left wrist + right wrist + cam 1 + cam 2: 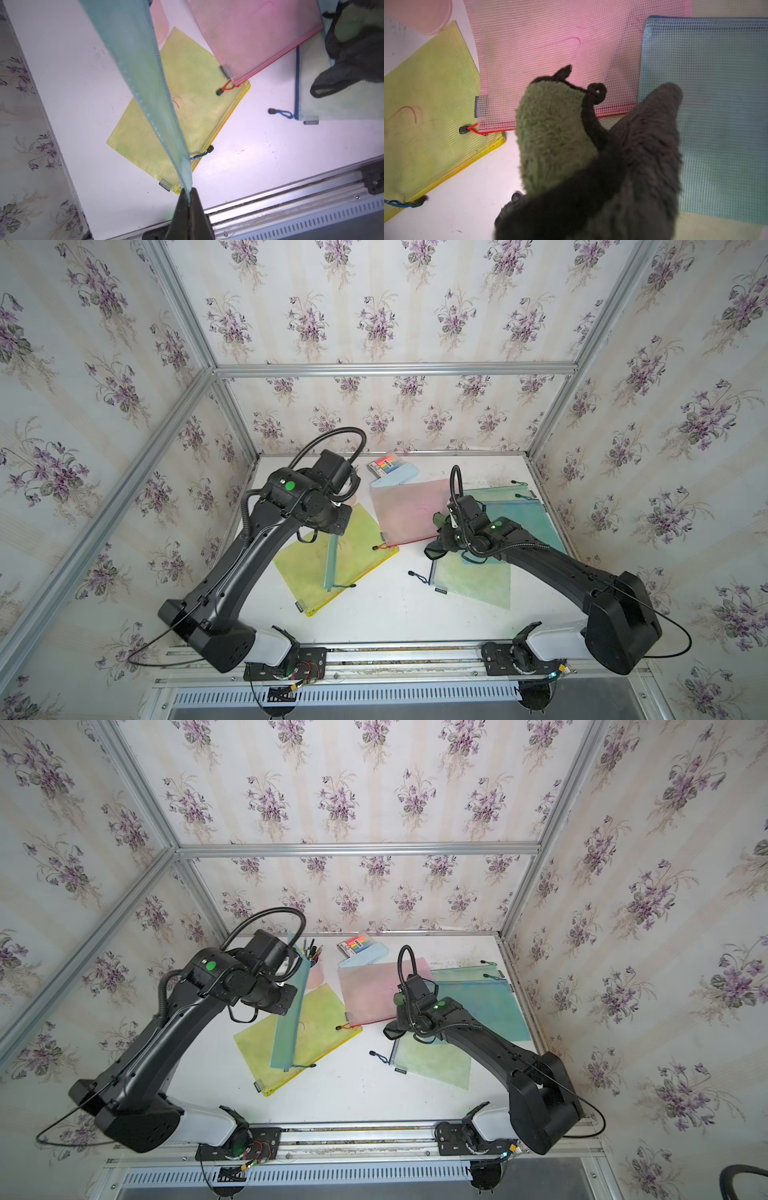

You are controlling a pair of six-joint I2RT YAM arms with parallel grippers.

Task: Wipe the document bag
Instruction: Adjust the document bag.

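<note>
Claws both sit pinched tight. The left claw (188, 196) grips one edge of the pale blue mesh zip document bag (145, 83), which hangs edge-on over the yellow mesh zip bag (197, 108) lying flat on the white tabletop (374, 605). Whether its lower end touches the yellow bag I cannot tell. The right claw (444, 531), off to the yellow bag's side beyond the pink mesh bag (550, 41), holds a fluffy green-and-charcoal cloth (554, 135), well apart from the hanging bag.
</note>
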